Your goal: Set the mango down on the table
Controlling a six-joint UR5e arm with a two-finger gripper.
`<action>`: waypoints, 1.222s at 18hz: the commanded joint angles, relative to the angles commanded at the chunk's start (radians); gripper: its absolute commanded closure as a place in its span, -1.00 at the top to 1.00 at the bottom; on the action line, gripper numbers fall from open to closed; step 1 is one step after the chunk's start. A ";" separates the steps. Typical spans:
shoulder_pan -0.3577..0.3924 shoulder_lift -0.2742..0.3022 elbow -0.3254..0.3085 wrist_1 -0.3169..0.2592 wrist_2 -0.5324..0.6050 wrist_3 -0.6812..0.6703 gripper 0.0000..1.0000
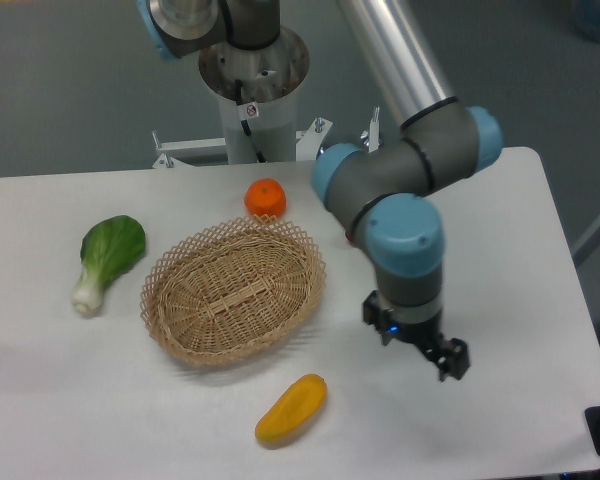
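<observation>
The mango (291, 410) is an elongated yellow-orange fruit lying on the white table (500, 250) near the front edge, just in front of the wicker basket. My gripper (417, 342) hangs above the table to the right of the mango and a little behind it, clear of the fruit. Its jaws stand apart and hold nothing.
An oval woven wicker basket (234, 290), with nothing in it, stands at the table's middle. A round orange (265, 198) sits just behind it. A green bok choy (107, 258) lies at the left. The arm's base column (252, 90) rises behind the table.
</observation>
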State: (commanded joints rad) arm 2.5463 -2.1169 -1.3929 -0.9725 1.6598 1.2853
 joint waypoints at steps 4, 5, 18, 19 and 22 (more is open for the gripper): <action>0.052 0.003 -0.002 -0.003 -0.003 0.061 1.00; 0.074 0.003 -0.002 -0.017 -0.002 0.068 1.00; 0.195 -0.006 0.087 -0.189 -0.103 0.204 1.00; 0.196 -0.006 0.087 -0.190 -0.103 0.204 1.00; 0.197 -0.006 0.086 -0.190 -0.101 0.204 1.00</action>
State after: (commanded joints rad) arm 2.7428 -2.1230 -1.3070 -1.1628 1.5585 1.4895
